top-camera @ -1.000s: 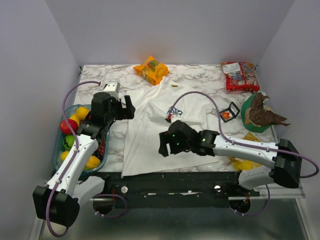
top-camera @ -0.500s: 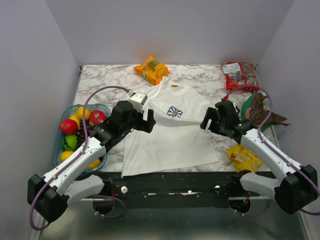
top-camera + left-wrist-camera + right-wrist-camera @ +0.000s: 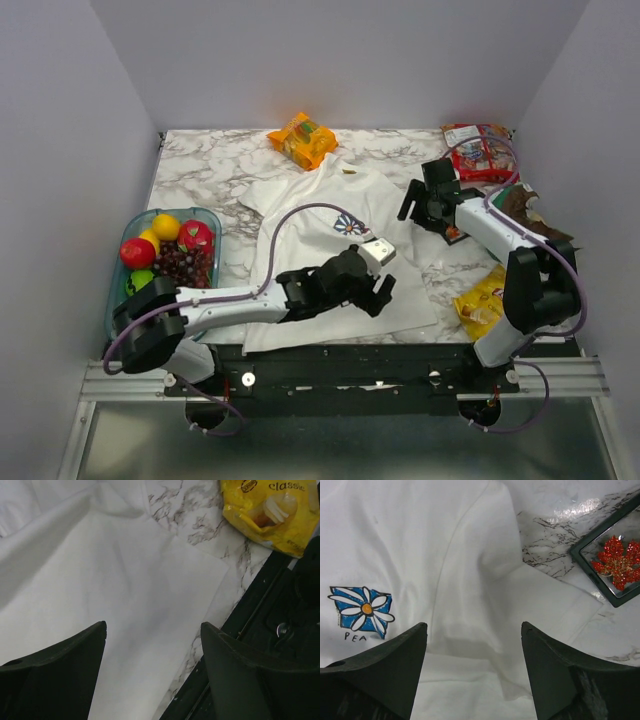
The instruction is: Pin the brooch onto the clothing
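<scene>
The white T-shirt (image 3: 320, 265) lies flat mid-table, and its blue-and-white daisy print (image 3: 348, 224) faces up. The brooch (image 3: 618, 561), a red leaf-shaped pin, lies in a small black box (image 3: 580, 555) on the marble just right of the shirt's sleeve. In the top view the box is mostly hidden under my right arm. My right gripper (image 3: 413, 198) is open and empty over the shirt's right sleeve (image 3: 540, 600), with the print (image 3: 362, 611) to its left. My left gripper (image 3: 383, 295) is open and empty above the shirt's lower right corner (image 3: 125, 590).
A fruit bin (image 3: 120, 300) stands at the left. An orange snack bag (image 3: 302, 138) and a red bag (image 3: 478, 150) lie at the back. A yellow chip bag (image 3: 482, 300) lies front right, also in the left wrist view (image 3: 270, 510). A green plate (image 3: 500, 235) lies at the right. The table's black front edge (image 3: 240, 645) is close to the left gripper.
My left arm swung from beside the fruit bin across the shirt to its lower right corner. My right arm moved from over the shirt's middle to the back right, next to the brooch box.
</scene>
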